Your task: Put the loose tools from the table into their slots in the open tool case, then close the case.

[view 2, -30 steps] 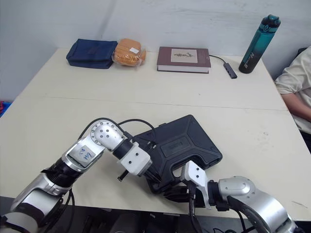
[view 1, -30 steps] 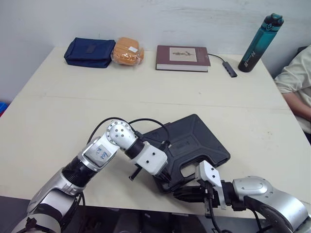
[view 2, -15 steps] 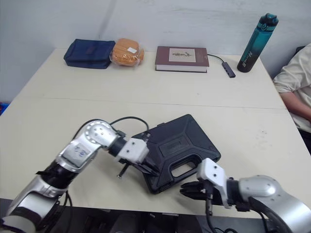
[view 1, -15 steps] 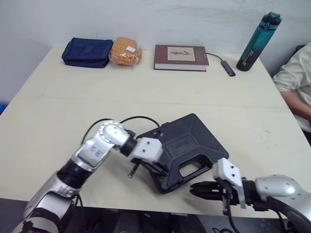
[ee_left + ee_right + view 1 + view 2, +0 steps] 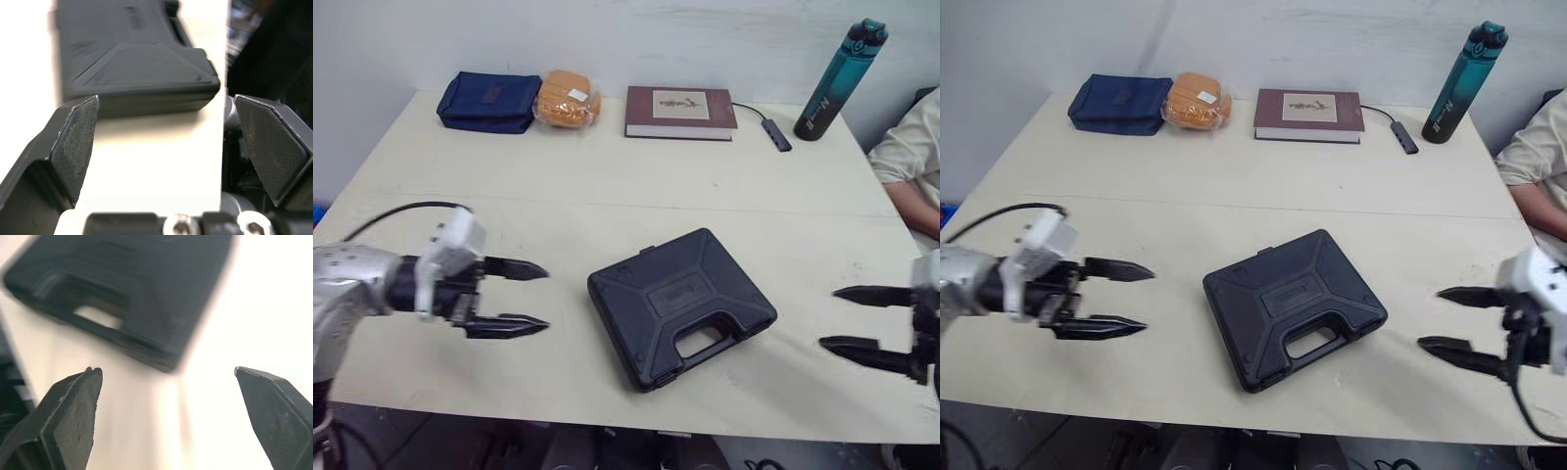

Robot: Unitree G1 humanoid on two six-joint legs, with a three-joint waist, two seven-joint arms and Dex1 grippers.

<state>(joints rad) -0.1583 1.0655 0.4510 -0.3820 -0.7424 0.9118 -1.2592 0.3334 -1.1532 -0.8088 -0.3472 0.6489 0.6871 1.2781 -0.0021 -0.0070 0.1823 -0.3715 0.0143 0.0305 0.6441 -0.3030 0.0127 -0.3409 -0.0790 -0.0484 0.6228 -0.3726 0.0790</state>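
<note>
The black tool case (image 5: 680,302) lies shut and flat on the cream table (image 5: 607,196), its handle toward the front edge. My left gripper (image 5: 540,297) hovers open to the case's left, a short gap away, with nothing between its fingers. On the case's right, near the table's right side, my right gripper (image 5: 835,317) stands open and empty, fingertips pointing at the case. The left wrist view looks along the open fingers at a corner of the case (image 5: 132,63). In the right wrist view, the case's handle end (image 5: 122,298) lies beyond the spread fingers.
Along the back edge sit a navy pouch (image 5: 489,102), an orange bundle (image 5: 568,100), a maroon book (image 5: 680,112), a small grey adapter (image 5: 776,140) and a teal bottle (image 5: 840,70). A person's sleeve (image 5: 908,157) is at the far right edge.
Both arms have pulled away from the case, the left one out to the left and the right one out to the right. Both grippers have gone from shut to open. The case lies untouched.
</note>
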